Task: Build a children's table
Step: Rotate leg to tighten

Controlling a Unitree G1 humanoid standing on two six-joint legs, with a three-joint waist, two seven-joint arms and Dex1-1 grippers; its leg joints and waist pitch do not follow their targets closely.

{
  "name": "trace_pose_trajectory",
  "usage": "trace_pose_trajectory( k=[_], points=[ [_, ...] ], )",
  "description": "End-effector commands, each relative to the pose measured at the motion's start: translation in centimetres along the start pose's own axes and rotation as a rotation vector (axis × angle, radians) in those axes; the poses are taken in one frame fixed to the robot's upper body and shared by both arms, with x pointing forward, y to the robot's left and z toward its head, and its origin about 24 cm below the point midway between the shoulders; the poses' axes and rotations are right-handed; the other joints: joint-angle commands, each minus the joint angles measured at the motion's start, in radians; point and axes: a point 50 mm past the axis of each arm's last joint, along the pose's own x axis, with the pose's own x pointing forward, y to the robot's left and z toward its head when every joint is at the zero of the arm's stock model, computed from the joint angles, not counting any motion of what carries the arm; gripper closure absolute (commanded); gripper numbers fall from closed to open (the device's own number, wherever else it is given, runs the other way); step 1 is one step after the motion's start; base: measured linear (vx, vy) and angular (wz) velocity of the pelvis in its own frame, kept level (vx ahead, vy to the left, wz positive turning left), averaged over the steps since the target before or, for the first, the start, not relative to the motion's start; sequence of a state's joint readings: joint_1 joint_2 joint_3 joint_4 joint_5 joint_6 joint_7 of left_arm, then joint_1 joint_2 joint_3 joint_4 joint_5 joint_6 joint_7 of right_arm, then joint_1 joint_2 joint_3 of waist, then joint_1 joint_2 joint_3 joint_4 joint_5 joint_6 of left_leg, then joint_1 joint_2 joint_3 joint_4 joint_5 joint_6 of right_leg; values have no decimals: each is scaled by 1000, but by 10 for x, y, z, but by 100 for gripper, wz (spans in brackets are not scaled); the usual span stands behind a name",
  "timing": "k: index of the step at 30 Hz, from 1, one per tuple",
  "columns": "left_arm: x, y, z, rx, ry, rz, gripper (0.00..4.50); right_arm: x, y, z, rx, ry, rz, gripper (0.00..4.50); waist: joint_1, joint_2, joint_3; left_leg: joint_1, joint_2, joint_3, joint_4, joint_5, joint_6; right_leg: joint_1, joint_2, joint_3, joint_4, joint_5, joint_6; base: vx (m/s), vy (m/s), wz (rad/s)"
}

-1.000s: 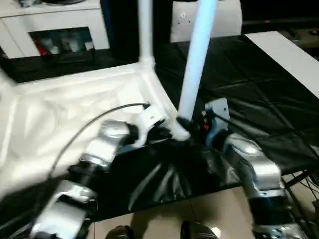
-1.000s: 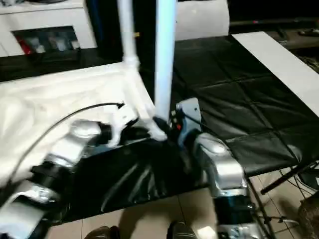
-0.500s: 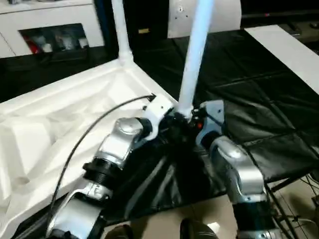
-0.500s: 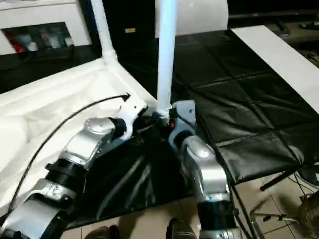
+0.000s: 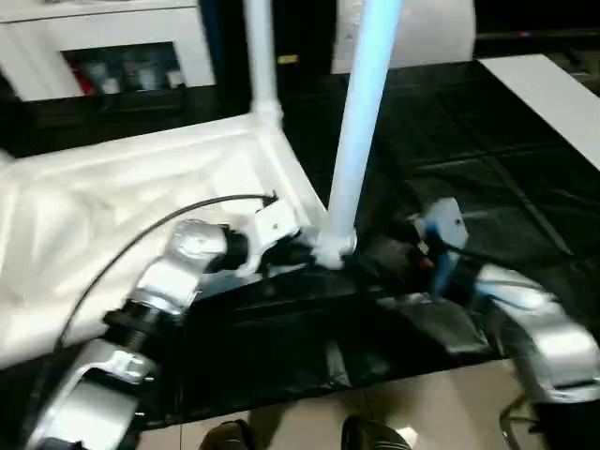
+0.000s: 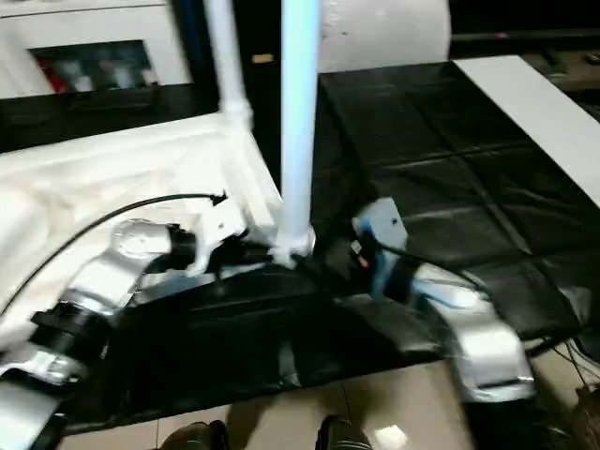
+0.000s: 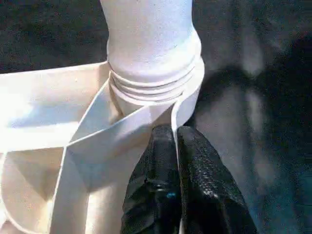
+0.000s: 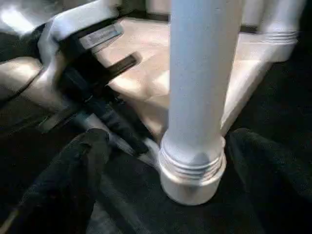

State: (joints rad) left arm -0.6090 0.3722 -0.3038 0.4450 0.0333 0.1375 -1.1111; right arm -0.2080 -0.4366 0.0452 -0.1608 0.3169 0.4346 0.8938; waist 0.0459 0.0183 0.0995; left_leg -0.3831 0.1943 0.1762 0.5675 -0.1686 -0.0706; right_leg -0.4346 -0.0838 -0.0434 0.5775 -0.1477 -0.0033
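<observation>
Right fingers [image 8: 78,165] released leg [image 8: 200,87], backed off

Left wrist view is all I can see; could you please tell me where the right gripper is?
Observer: The right gripper is low at the near leg, with its fingers open on either side and not gripping it.
Operator: Thank you. Is another leg fitted?
Observer: Yes, a second leg stands upright in the far corner of the tabletop.
Operator: Is anything lying off to the right?
Observer: A flat white board lies on the black cover, apart from the tabletop.
</observation>
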Motion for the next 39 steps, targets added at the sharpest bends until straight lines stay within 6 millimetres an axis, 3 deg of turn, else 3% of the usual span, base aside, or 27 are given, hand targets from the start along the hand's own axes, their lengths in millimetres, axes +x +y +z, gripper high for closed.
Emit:
trace_pose_trajectory(
  k=[1,10,15,19,33,39],
  points=[
    [2,-11,2,79,12,-146,450,-4,4,6,-17,8,85,5,2,-9,-65,16,25,2,-61,-223,79,62,-41,33,-64,-263,-209,0,0,0],
    [-11,-23,1,161,31,-399,450,-1,4,5,-46,101,262,5,17,-7,-71,17,27,5,-54,-165,93,62,-43,32,-47,-170,-250,0,0,0],
    [-10,-32,6,190,18,-489,450,8,8,2,-43,111,372,50,27,-8,-71,19,30,7,-53,-163,96,61,-43,32,-43,-162,-261,0,0,0],
    [-9,-34,7,201,14,-512,450,12,11,2,-20,121,456,72,36,-9,-70,19,30,8,-54,-174,88,61,-45,32,-45,-195,-250,0,0,0],
    [-9,-37,7,204,13,-538,450,14,14,0,16,144,542,186,36,-12,-70,15,28,7,-52,-168,84,61,-44,32,-45,-206,-240,0,0,0],
    [-9,-38,7,198,11,-541,450,16,14,0,39,143,558,230,35,-12,-67,14,28,5,-55,-191,72,60,-44,32,-49,-250,-228,0,0,0]
  ],
)
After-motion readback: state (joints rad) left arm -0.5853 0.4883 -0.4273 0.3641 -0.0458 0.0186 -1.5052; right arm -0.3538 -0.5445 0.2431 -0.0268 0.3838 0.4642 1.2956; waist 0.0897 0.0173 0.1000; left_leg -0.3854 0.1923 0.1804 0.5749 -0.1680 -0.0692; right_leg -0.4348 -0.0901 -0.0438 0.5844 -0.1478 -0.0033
